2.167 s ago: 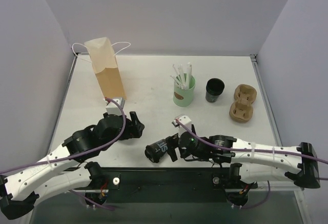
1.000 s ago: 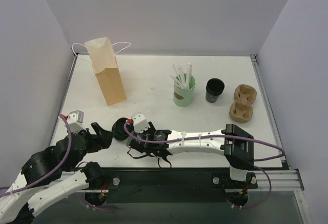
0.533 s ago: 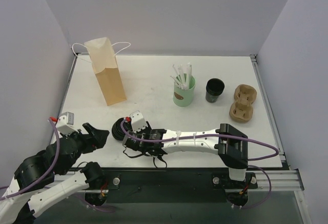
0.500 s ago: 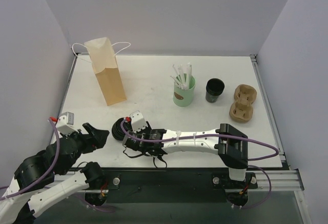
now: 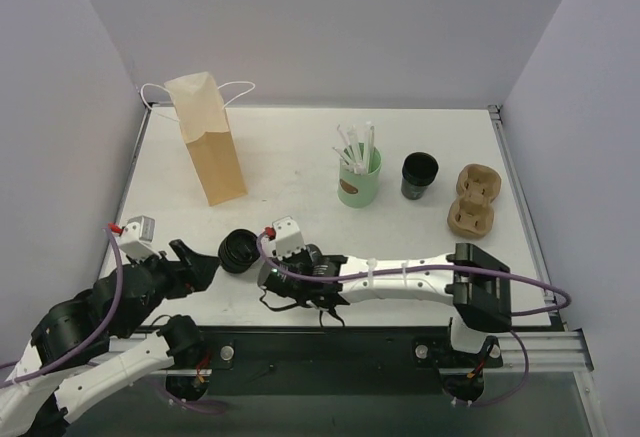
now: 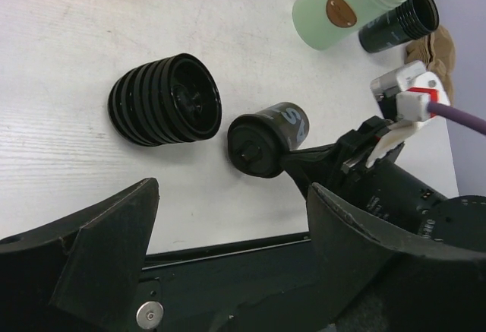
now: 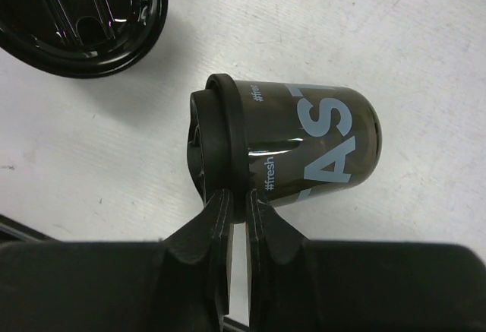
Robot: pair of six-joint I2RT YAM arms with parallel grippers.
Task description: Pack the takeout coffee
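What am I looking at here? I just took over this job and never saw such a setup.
A left arm and a right arm are bolted at the near edge. The wide picture looks down from above; the other two are wrist cameras. On the table stand a paper bag, a green cup of straws, a black cup and a cardboard carrier; near the arms lie a stack of lids and the coffee cup, on its side. The right gripper seems to pinch its lid. The left gripper is open and empty.
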